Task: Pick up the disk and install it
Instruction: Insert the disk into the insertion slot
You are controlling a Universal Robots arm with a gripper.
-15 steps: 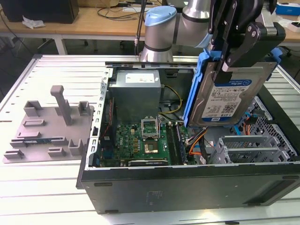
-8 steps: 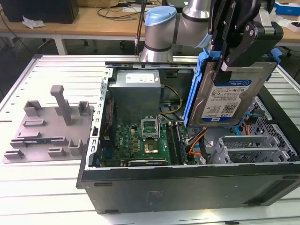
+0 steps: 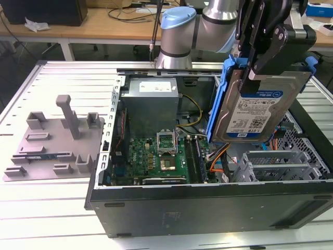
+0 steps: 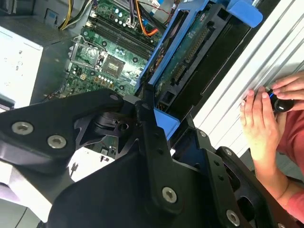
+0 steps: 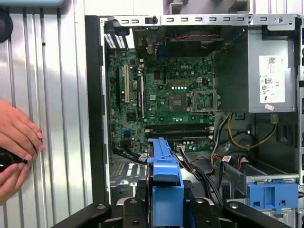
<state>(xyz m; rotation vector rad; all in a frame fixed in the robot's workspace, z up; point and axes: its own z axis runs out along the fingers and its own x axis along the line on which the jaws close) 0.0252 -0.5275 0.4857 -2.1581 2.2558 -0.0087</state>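
The disk [image 3: 257,112], a silver hard drive with a white-and-blue label in a bright blue carrier frame, hangs upright above the right side of the open computer case [image 3: 208,205]. My gripper [image 3: 256,67] is shut on its upper edge. In the second wrist view the disk's green circuit board [image 4: 183,61] faces the camera, with the black fingers [image 4: 142,107] clamped on the blue frame. The first wrist view looks down the frame's edge [image 5: 164,164] into the case, over the cables beside the drive bay.
Inside the case lie the motherboard [image 5: 171,95], the grey power supply [image 5: 266,71] and a blue latch [image 5: 273,197] on the drive bay. A grey fixture plate [image 3: 52,140] lies at the exterior view's left. A person's hands [image 5: 16,142] rest on the table beside the case.
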